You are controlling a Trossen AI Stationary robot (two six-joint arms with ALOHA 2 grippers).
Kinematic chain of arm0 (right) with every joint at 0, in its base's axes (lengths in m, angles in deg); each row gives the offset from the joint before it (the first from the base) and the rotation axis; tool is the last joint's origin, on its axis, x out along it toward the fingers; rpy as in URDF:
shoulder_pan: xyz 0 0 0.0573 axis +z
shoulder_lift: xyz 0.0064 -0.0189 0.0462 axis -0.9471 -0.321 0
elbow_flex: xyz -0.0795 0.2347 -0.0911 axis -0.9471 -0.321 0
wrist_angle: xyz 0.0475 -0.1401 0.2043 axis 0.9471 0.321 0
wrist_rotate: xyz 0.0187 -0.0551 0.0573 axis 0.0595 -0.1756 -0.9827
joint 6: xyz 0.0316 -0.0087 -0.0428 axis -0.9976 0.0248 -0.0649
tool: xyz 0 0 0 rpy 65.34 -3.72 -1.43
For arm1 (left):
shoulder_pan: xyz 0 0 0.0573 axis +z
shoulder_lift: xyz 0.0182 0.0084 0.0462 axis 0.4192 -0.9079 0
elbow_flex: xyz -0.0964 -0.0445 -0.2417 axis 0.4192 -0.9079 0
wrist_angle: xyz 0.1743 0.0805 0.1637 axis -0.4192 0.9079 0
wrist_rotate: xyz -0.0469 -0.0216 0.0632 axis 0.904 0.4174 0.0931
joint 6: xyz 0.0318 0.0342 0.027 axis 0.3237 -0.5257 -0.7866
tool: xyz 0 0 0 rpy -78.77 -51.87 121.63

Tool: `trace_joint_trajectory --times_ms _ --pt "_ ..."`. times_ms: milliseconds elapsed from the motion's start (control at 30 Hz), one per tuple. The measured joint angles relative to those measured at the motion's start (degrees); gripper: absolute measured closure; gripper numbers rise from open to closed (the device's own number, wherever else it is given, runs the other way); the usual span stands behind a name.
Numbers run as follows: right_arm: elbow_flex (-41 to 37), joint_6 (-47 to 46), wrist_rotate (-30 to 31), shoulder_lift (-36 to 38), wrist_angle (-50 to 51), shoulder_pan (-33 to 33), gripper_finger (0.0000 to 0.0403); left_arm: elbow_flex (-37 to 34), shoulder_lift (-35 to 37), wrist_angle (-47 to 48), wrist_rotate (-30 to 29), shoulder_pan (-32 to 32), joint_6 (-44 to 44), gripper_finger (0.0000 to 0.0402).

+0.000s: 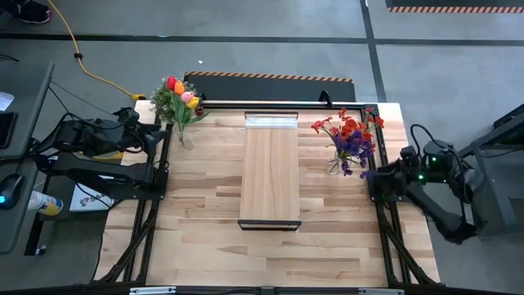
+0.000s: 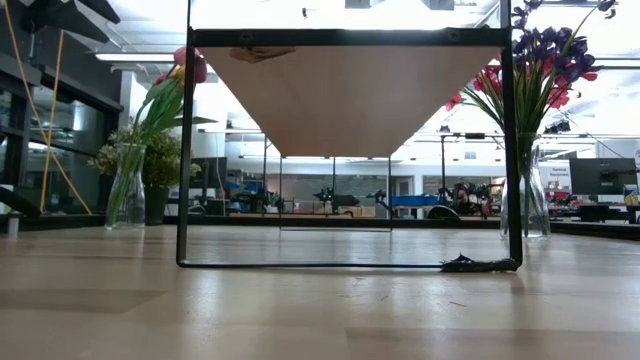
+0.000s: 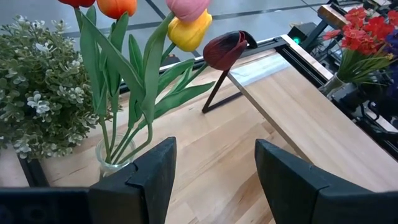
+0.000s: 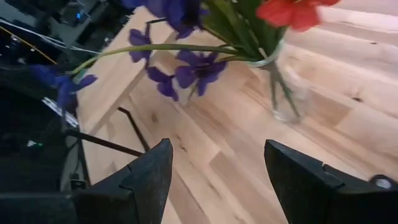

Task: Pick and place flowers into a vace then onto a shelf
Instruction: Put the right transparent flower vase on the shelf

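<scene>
A light wood shelf on a dark metal frame stands in the middle of the table. At the far left, tulips in red, orange, pink, yellow and dark maroon stand with their stems in a glass vase. At the right, red and purple flowers stand in a second glass vase. My left gripper is open just off the table's left edge, pointing at the tulip vase. My right gripper is open at the table's right edge, near the second vase. Neither holds anything.
A bushy pale-green potted plant stands right beside the tulip vase. The table's dark frame rails run along both sides. Bare plank tabletop lies on either side of the shelf and in front of it.
</scene>
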Motion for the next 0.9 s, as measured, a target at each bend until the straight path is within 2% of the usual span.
trace_joint_trajectory --times_ms 233,367,500,733,900 --pt "0.06 8.74 -11.91 0.0 5.61 -13.64 0.016 0.0 0.0 0.41 0.0 -0.02 -0.11 0.0153" --pt "2.77 14.74 -15.69 0.1 8.16 -21.03 0.016 0.0 0.0 0.58 0.0 -0.01 -0.22 0.0153" --pt "8.76 17.65 -17.91 -0.13 8.16 -26.64 0.016 0.0 0.0 1.25 0.0 0.0 -0.22 0.0153" --pt "21.22 17.32 -19.34 -0.11 8.19 -33.83 0.016 0.0 0.0 1.65 0.0 0.0 -0.78 0.0153" --pt "28.07 15.07 -22.93 0.0 8.1 -35.85 0.016 0.0 0.0 1.63 -0.02 -0.02 -1.69 0.0153"
